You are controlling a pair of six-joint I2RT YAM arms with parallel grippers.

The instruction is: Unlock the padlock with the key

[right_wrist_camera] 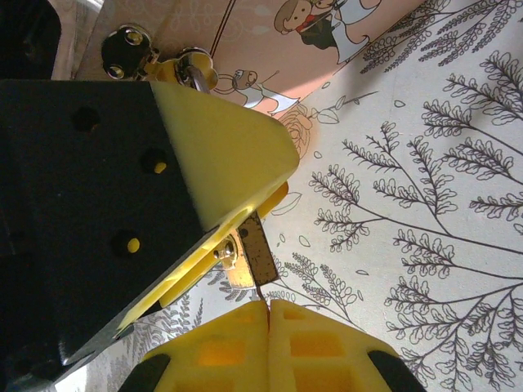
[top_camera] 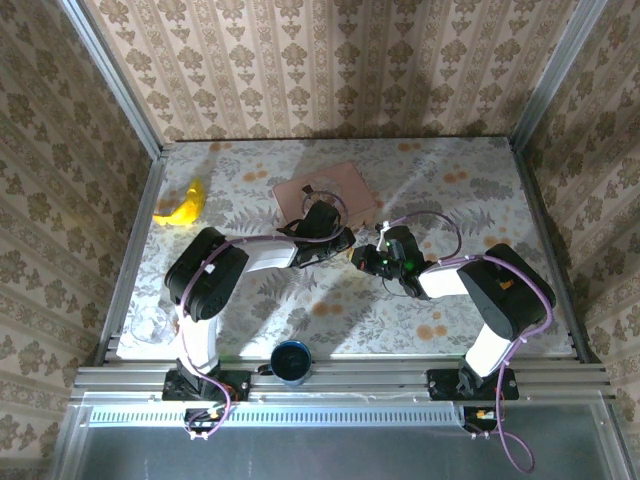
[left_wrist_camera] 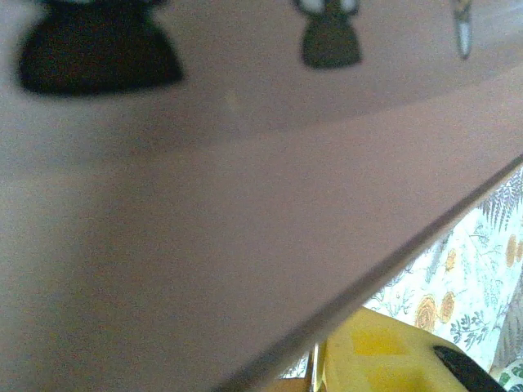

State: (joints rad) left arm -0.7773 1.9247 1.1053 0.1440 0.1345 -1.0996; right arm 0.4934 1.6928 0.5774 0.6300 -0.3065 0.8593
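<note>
No legible lettering anywhere; pink box (top_camera: pixel 340 185) carries pictures only

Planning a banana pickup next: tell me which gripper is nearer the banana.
Left. The left gripper hangs over the pink box, to the right of the banana; the right gripper is farther right, just off the box's near edge.

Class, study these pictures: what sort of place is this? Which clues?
Probably a robot test cell dressed as a room: wallpapered walls in metal framing, a floral tabletop, a left arm and right arm bolted to its near rail.
</note>
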